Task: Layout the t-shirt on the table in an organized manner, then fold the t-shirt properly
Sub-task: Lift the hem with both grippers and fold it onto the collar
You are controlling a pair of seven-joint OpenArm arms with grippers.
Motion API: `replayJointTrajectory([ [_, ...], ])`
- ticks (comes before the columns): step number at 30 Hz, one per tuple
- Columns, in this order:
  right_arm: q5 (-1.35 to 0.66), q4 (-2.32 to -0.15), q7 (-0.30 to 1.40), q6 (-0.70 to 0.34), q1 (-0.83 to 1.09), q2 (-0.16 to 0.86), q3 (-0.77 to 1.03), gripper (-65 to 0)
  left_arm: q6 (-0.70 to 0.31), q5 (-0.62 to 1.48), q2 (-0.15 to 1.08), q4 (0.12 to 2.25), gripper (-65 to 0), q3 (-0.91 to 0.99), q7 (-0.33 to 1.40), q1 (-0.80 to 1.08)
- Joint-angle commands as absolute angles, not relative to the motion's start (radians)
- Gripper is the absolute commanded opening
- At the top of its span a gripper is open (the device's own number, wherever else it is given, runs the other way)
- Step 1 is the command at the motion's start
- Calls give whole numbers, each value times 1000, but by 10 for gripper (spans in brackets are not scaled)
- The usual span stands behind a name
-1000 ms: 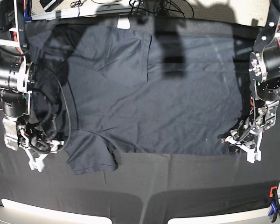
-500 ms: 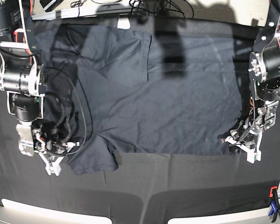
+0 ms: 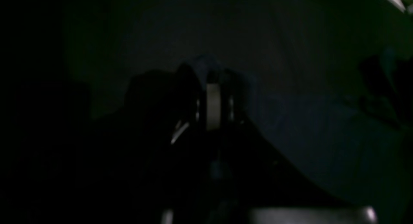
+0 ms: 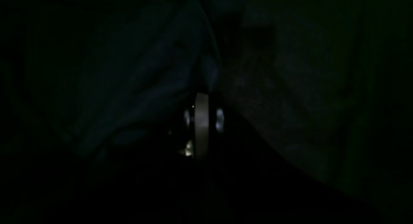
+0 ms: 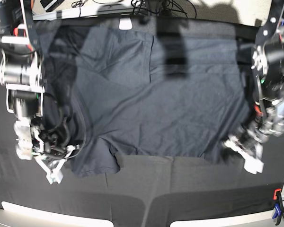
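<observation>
The dark t-shirt (image 5: 151, 104) lies spread over the black table (image 5: 180, 189), one sleeve (image 5: 92, 161) toward the front left. At the sleeve's outer edge my right gripper (image 5: 59, 165) is shut on the cloth. The right wrist view is very dark: the right gripper (image 4: 203, 95) is closed, with a ridge of t-shirt (image 4: 145, 82) rising from its tips. My left gripper (image 5: 229, 145) is shut on the hem corner at the front right, which is drawn up off the table. In the left wrist view the left gripper (image 3: 211, 79) pinches bluish t-shirt (image 3: 306, 127) fabric.
A blue and red clamp (image 5: 277, 203) sits at the table's front right corner. Cables (image 5: 151, 5) lie along the back edge, and a small white patch (image 5: 126, 23) lies by the shirt's far edge. Bare black cloth stretches along the front, before the table's pale edge (image 5: 47, 210).
The right arm moved right and toward the front to the sleeve, and its gripper went from open to shut on the cloth. The left gripper shifted slightly, pulling the hem corner inward and up.
</observation>
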State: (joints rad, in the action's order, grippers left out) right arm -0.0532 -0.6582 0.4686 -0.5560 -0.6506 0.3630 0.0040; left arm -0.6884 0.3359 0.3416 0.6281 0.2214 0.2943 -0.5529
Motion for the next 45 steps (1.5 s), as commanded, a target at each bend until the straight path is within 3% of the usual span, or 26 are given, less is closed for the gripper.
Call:
replayJointTrajectory([
  [1, -81, -722, 449, -558, -657, 383, 6, -650, -698, 356, 351, 688, -650, 223, 277, -551],
  [6, -143, -981, 486, -558, -513, 413, 9, -650, -698, 373, 352, 924, -650, 224, 278, -413],
  [10, -163, -1151, 521, -557, -416, 414, 62, -650, -609, 377, 342, 1058, -650, 255, 305, -329],
  [20, -294, -1460, 579, -590, -168, 415, 260, -650, -615, 522, 324, 1265, -650, 453, 386, -145],
  [30, -300, -1737, 645, -595, 107, 404, 370, -650, -652, 588, 324, 1421, -650, 538, 436, 36],
  [38, -350, -1860, 655, -598, 299, 345, 528, -650, -652, 586, 324, 1531, -650, 538, 443, 173],
  [45, -353, -1857, 719, -603, 397, 340, 537, -650, -651, 535, 324, 1532, -650, 538, 470, 218],
])
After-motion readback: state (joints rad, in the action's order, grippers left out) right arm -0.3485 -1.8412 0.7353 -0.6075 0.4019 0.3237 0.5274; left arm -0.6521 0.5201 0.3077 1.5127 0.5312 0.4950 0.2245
